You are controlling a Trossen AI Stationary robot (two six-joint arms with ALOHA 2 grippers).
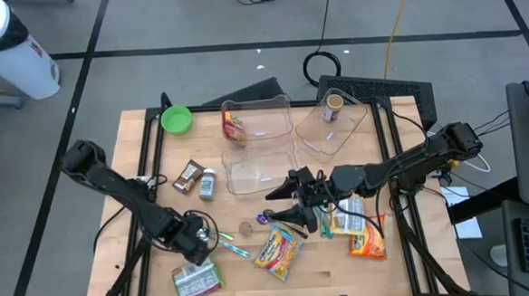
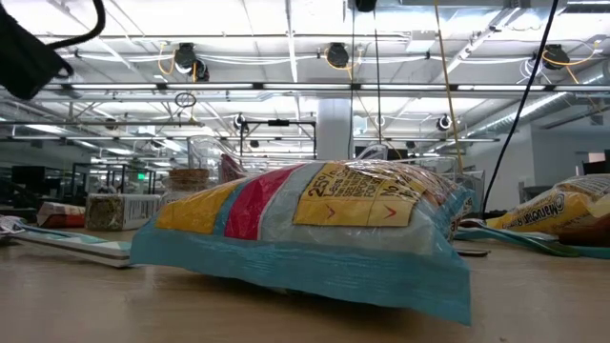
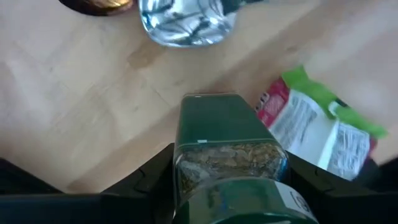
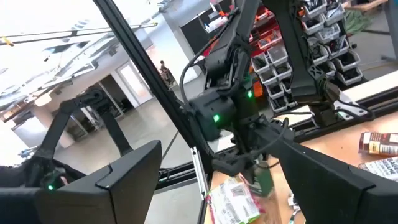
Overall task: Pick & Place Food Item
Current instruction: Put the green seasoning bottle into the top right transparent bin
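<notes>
A spice jar (image 3: pixel 227 165) with a green cap and dried herbs inside sits between the fingers of my left gripper (image 3: pixel 229 186), which points down near the table's front left (image 1: pixel 204 245) and is shut on it. A green and white packet (image 3: pixel 323 134) lies on the table right beside the jar. My right gripper (image 1: pixel 283 206) hangs open above the table's middle, pointing toward the left edge with nothing between its fingers. A yellow and red snack bag (image 1: pixel 279 252) lies flat below it and fills the low view (image 2: pixel 305 229). My left gripper pinches the jar's body, just behind the green cap (image 3: pixel 211 121), between its two fingers, one on each side (image 3: pixel 152 177). The fingers come from above, pointing down. Whether the jar rests on the table or is lifted, I cannot tell.
Three clear tubs (image 1: pixel 256 121) (image 1: pixel 336 128) (image 1: pixel 252 173) stand at the back, one holding a snack, one a small jar. A green bowl (image 1: pixel 177 119), a brown packet (image 1: pixel 189 175), a small bottle with a white cap and more snack bags (image 1: pixel 366 240) lie around.
</notes>
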